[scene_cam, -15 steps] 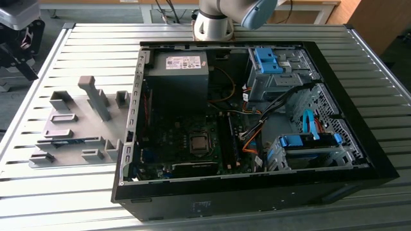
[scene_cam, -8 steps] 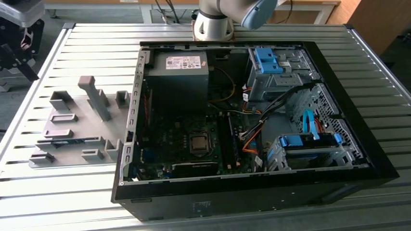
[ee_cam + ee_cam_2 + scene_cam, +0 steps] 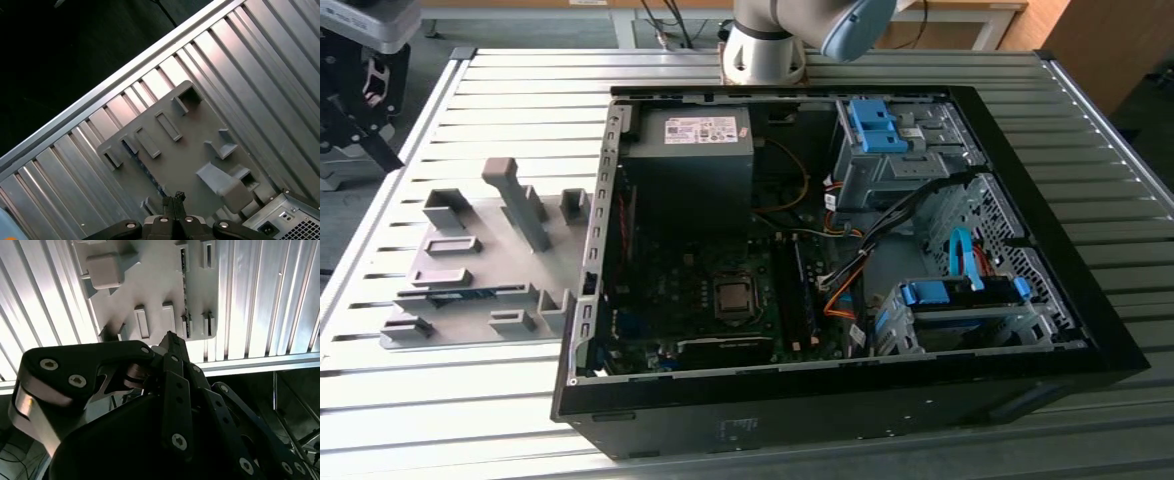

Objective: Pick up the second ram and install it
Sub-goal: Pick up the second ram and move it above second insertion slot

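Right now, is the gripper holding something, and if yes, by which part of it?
Nothing is held. The gripper hangs above the grey holder with its fingers together, and the second ram lies in that holder.

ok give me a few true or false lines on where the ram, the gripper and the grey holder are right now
1. The computer case lies open on the ribbed metal table. True.
2. The gripper holds the second ram. False: the gripper is shut on nothing, and the ram sits in the grey holder.
3. The grey holder is at the exterior view's left of the case. True.
4. The grey holder stands inside the case. False: it rests on the table, outside the case.
5. In both wrist views the gripper points toward the grey holder. True.
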Robot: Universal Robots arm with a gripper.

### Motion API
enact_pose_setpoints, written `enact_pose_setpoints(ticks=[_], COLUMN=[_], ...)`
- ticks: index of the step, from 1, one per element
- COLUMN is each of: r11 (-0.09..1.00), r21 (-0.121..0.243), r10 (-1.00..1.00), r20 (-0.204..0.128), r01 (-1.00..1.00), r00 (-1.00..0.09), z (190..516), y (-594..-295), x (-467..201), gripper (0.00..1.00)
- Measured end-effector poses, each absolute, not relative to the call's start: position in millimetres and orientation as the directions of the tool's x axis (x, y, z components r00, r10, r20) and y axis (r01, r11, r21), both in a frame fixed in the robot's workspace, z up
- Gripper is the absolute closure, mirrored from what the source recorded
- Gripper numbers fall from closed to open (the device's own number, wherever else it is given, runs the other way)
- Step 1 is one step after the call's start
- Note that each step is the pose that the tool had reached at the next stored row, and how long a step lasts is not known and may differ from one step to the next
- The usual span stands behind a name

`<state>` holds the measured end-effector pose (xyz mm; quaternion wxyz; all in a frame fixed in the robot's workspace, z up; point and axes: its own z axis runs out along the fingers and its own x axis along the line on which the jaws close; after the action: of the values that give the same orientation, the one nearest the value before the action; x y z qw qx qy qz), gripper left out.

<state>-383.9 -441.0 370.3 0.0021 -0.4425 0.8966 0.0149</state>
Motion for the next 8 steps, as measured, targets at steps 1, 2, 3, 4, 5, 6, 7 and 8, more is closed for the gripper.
enact_pose_setpoints(ticks=[1, 2, 3, 4, 5, 6, 7, 8], r11=[0.603, 0.601, 0.601, 0.601, 0.601, 0.601, 0.601, 0.601], r21=[0.024, 0.024, 0.024, 0.024, 0.023, 0.022, 0.022, 0.022], r10=[-0.798, -0.799, -0.799, -0.799, -0.799, -0.799, -0.799, -0.799], r20=[-0.017, -0.016, -0.016, -0.016, -0.015, -0.014, -0.014, -0.014], r01=[-0.798, -0.799, -0.799, -0.799, -0.799, -0.799, -0.799, -0.799], r00=[-0.603, -0.602, -0.602, -0.602, -0.602, -0.602, -0.602, -0.602], z=[370.0, 370.0, 370.0, 370.0, 370.0, 369.9, 370.0, 370.0], y=[-441.1, -441.2, -441.2, -441.2, -441.1, -441.1, -441.1, -441.2], x=[-383.8, -383.8, -383.8, -383.8, -383.9, -383.8, -383.8, -383.8], gripper=[0.90, 0.90, 0.90, 0.90, 0.90, 0.90, 0.90, 0.90])
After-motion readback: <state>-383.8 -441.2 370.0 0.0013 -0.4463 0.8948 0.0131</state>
